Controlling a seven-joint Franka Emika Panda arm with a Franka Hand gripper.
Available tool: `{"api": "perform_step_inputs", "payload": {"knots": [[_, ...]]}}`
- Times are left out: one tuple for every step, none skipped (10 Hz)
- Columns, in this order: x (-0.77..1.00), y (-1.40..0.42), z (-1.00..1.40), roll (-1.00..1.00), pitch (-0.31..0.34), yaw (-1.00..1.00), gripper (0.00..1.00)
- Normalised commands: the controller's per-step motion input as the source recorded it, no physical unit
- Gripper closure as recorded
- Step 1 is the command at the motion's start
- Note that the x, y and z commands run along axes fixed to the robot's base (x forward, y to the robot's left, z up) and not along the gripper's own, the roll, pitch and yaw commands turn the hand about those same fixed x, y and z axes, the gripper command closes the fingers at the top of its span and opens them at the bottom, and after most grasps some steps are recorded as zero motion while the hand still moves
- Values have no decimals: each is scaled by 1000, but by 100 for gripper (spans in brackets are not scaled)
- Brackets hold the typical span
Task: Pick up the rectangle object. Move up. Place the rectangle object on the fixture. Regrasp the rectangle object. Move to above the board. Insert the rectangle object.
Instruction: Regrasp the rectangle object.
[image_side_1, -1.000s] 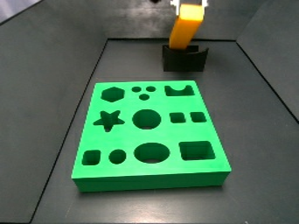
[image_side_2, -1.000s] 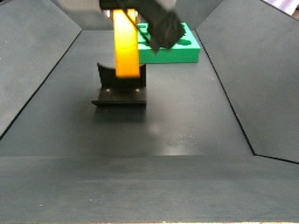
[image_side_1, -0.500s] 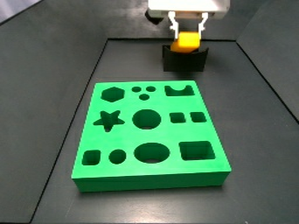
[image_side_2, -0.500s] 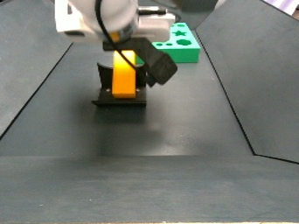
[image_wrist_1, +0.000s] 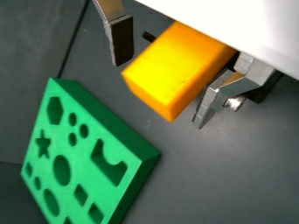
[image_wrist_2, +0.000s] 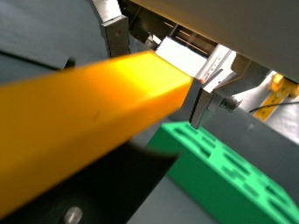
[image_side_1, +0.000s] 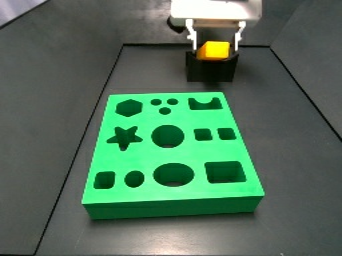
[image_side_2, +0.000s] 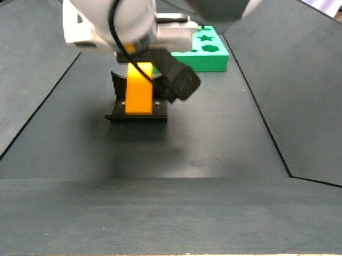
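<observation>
While the elongated orange-yellow rectangular block (image_side_2: 139, 88) is sitting on the small black notched fixture (image_side_2: 136, 108) near the dark worktop's far edge, the silver-fingered gripper (image_wrist_1: 173, 79) is flanking it, jaws apart, not clamping. The bright green cut-out board (image_side_1: 171, 154) is lying mid-worktop.

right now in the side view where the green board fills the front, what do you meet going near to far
the board → the fixture holding the rectangle object → the end effector above it, at the far end.
</observation>
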Motion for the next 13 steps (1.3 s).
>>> {"api": "perform_step_inputs", "payload": {"knots": [[-12,7,1000,51,95,-19,0],[-24,8,1000,51,85,-39,0],[-26,9,1000,50,77,-46,0],[-27,10,856,49,64,-55,0],[-26,9,733,43,58,-55,0],[-20,13,414,35,46,-55,0],[-17,12,288,34,45,-50,0],[150,-676,783,1000,49,24,0],[158,-663,717,1000,49,25,0],[66,-480,556,1000,45,24,0],[22,-347,432,1000,42,24,0],[-16,-128,167,1000,38,23,0],[-5,-78,41,1000,36,23,0]]}}
